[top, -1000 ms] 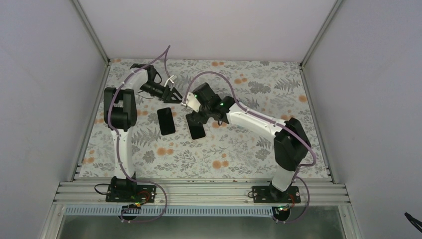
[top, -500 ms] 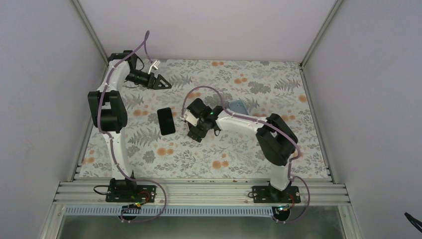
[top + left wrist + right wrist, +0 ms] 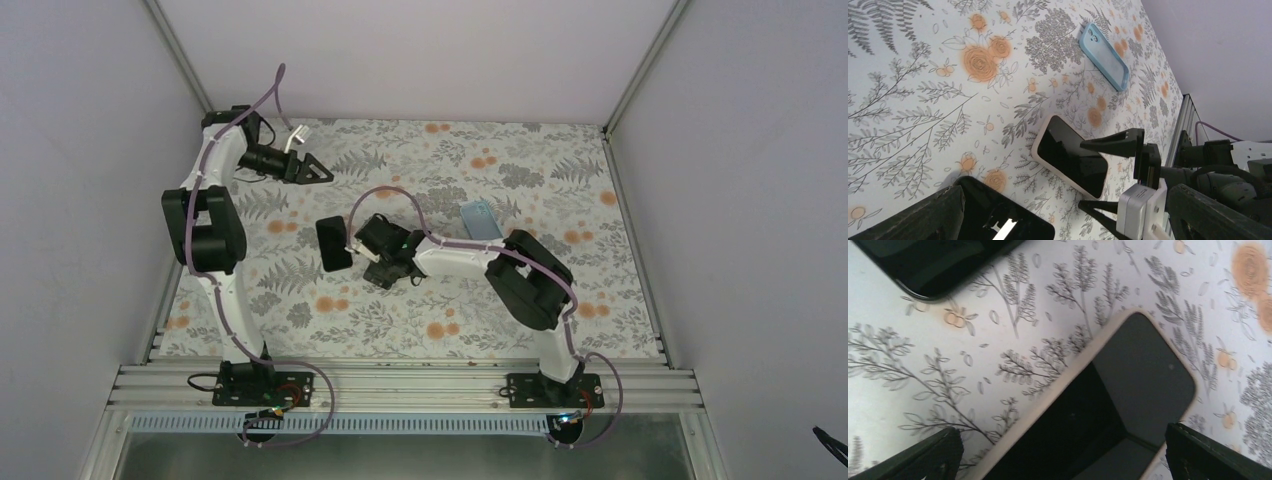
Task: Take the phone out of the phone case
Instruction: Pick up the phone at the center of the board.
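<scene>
The right jaws are spread wide just above the phone (image 3: 1070,156), laid in its cream case (image 3: 1035,413) at the table (image 3: 560,160) centre. The left jaws, also open, are parked at 10 o'clock; 1 case corner should be pinned while the phone is peeled out.

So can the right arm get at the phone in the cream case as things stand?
Probably yes: the right gripper hangs open over the cased phone, which lies flat and uncovered, the black phone apart beside it.

Soft even light (rt cam blurry)
</scene>
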Available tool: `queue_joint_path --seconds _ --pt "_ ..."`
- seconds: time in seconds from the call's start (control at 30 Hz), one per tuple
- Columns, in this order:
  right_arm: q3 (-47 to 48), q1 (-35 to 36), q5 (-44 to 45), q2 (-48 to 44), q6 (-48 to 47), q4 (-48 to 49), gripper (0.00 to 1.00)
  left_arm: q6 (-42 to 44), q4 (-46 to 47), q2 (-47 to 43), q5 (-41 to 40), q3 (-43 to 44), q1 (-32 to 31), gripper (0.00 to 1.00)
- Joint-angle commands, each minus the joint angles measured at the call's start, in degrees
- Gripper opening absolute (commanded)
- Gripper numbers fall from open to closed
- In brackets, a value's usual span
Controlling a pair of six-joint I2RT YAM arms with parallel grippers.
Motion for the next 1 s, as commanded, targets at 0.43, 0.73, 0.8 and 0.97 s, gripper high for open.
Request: queue_joint_path --seconds 0.43,0.73,0.8,0.97 --pt "-7.8 -10.5 -8.0 -5.1 -0.8 -6.3 1.0 2.8 -0.3 -0.7 2.4 -2.9 1.6 1.0" --pt "-4.8 -13.1 -13.6 -2.0 -3.9 -11.3 1.0 4.2 -0.3 -0.6 4.4 -4.7 1.6 1.0" --pt "-4.1 -13.5 -14.8 -0.9 -4.4 -12.6 1.0 4.5 -0.3 -0.7 4.3 -5.3 1.5 1.0" --pt "-2.9 -14.3 -17.3 1.6 -4.9 -14.6 1.0 5.1 -0.3 -0.8 4.0 -6.6 1.6 1.0"
